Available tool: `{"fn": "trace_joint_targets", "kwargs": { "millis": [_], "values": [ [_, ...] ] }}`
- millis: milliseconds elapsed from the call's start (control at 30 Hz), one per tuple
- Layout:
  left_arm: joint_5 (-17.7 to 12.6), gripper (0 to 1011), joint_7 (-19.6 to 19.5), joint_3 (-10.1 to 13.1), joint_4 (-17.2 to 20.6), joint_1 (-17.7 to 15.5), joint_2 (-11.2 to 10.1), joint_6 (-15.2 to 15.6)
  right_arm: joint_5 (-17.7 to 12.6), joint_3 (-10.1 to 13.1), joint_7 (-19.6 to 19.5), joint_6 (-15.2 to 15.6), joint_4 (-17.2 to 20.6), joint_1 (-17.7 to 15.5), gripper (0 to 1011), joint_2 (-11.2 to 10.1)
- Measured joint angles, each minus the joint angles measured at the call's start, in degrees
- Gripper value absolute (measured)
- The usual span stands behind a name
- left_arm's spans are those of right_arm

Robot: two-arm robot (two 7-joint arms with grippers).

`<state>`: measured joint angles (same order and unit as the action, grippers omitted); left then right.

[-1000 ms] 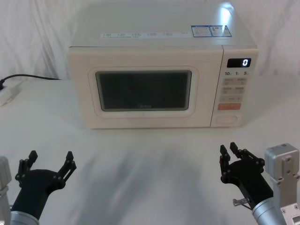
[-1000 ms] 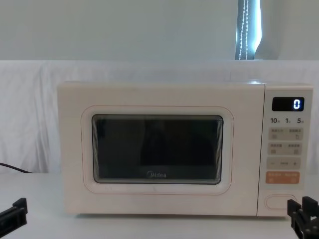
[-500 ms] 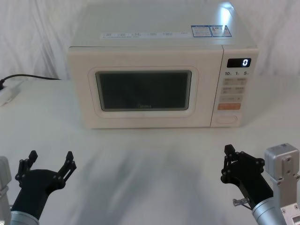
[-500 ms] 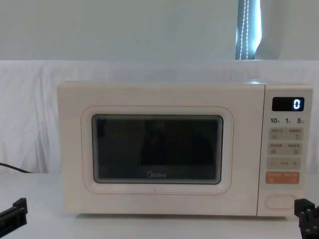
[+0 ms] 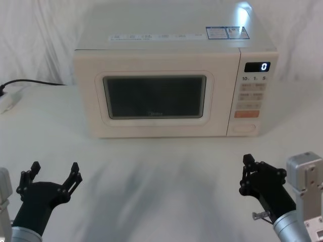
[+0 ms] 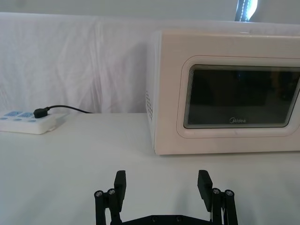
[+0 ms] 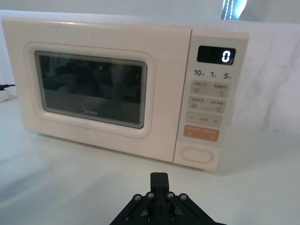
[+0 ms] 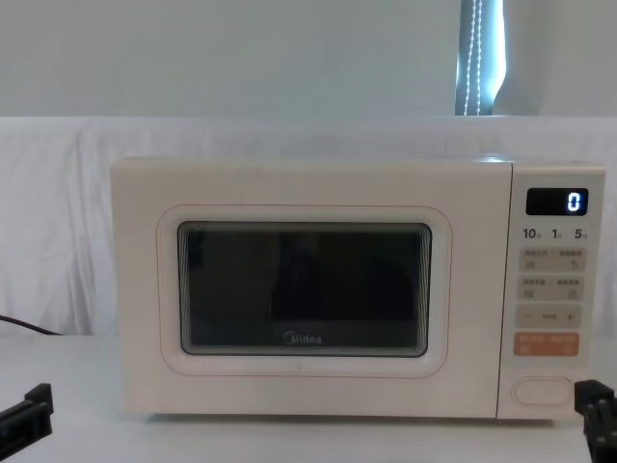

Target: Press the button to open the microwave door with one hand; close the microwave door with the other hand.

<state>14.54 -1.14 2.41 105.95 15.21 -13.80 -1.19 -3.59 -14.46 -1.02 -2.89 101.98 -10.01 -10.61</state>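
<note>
The cream microwave [image 5: 166, 55] stands at the back of the table, its door [image 5: 156, 98] flush and closed, with a dark window. At the bottom of the control strip sits the wide cream button [image 5: 245, 128], also plain in the right wrist view as button [image 7: 197, 153], under an orange key. My right gripper [image 5: 247, 162] hovers low in front of the panel, well short of it, fingers pressed together in the right wrist view as gripper [image 7: 159, 179]. My left gripper [image 5: 54, 170] rests open at the near left, seen as gripper [image 6: 162, 180] in the left wrist view.
A white power strip [image 6: 28, 122] with a black cable [image 5: 30, 82] lies on the table left of the microwave. White cloth covers the table [image 5: 161, 171] and hangs behind it.
The right gripper's fingers have come together from spread apart, and it has stayed in about the same place. The left arm has not moved.
</note>
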Motion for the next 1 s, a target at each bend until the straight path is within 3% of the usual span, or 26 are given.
{"fn": "trace_joint_targets", "kwargs": {
  "millis": [267, 500, 733, 1000],
  "values": [
    [0.0, 1001, 0.0, 0.0, 0.0, 0.0, 0.0, 0.0, 0.9, 1.6, 1.6, 4.5, 1.5, 1.5, 0, 0.8],
    [0.0, 1001, 0.0, 0.0, 0.0, 0.0, 0.0, 0.0, 2.2, 2.3, 2.9, 9.3, 0.4, 4.5, 0, 1.7],
    [0.0, 1001, 0.0, 0.0, 0.0, 0.0, 0.0, 0.0, 4.2, 2.8, 4.3, 13.0, -4.1, 9.7, 0, 2.6],
    [0.0, 1001, 0.0, 0.0, 0.0, 0.0, 0.0, 0.0, 6.5, 3.3, 4.7, 15.0, -9.9, 14.8, 0, 3.9]
  ]
}}
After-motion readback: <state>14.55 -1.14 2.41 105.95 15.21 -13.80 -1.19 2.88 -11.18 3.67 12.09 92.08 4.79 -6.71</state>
